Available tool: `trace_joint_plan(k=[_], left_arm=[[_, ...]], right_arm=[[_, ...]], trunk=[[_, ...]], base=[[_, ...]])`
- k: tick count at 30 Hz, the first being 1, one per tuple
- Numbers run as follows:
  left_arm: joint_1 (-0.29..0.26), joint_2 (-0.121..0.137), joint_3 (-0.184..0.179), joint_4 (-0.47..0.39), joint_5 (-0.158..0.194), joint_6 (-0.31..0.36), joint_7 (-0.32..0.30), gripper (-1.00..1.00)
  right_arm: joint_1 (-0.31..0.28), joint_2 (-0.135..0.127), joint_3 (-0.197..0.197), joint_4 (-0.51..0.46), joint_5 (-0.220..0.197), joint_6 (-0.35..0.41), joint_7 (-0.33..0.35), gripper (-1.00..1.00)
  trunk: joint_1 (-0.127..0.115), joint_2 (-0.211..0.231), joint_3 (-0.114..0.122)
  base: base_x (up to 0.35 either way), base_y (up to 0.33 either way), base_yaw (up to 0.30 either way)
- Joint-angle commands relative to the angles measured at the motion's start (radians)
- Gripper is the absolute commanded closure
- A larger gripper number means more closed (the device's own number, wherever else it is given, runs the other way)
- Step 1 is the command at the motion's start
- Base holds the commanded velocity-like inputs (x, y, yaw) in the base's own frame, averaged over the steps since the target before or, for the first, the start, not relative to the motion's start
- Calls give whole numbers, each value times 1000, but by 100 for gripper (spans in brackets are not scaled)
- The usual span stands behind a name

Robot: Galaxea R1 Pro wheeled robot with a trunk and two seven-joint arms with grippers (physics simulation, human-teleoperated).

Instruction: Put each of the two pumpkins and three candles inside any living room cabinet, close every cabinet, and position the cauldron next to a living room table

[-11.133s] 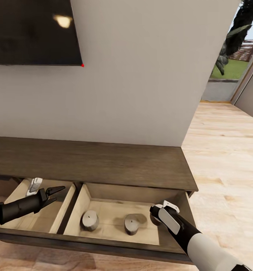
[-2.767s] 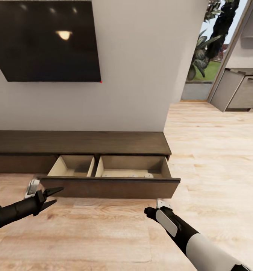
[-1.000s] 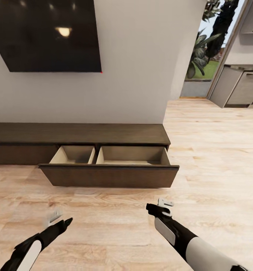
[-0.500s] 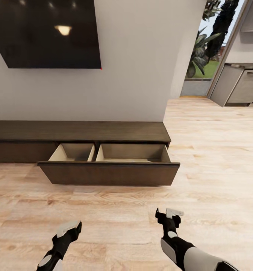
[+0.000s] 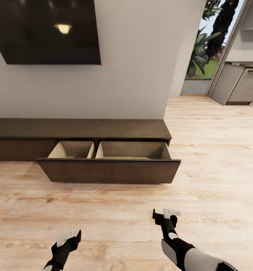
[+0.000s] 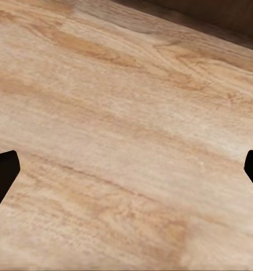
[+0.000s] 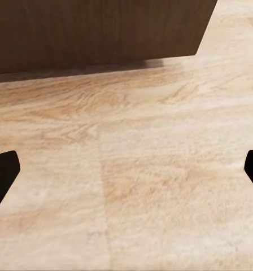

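The cabinet point(image 5: 103, 130) is a long, low dark-brown unit against the white wall. Its right pull-out front point(image 5: 109, 171) stands open, showing two pale beige compartments whose floors are hidden from here. The candles, pumpkins, cauldron and table are out of view. My left gripper point(image 5: 71, 236) hangs low over the wooden floor, open and empty. My right gripper point(image 5: 164, 215) is also open and empty, about a metre short of the drawer front. In the right wrist view the drawer front point(image 7: 98, 31) lies ahead of the spread fingertips point(image 7: 2, 172). The left wrist view looks at bare floor between its fingertips point(image 6: 2, 172).
A dark TV screen point(image 5: 47, 30) hangs on the wall above the cabinet. Light wooden floor point(image 5: 216, 169) stretches to the right toward a doorway with plants point(image 5: 201, 49) and grey kitchen units point(image 5: 239, 84).
Since I stood at the drawer, I have backed away and the view has widened. In the last second my left arm has shifted slightly and my right arm has barely moved, grippers still open.
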Motion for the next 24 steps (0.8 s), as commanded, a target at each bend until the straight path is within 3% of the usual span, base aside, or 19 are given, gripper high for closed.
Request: trace_joint_plan(k=[1, 24], left_arm=[[0, 1, -4, 3, 4, -9, 5, -100], [-1, 0, -4, 28, -2, -78, 4, -100]], right_arm=[[0, 0, 9, 0, -7, -3, -5, -100], [0, 0, 2, -1, -14, -7, -8, -100]], trunk=[[4, -8, -4], [92, -169, -76]], base=[[0, 0, 0], [0, 0, 0]])
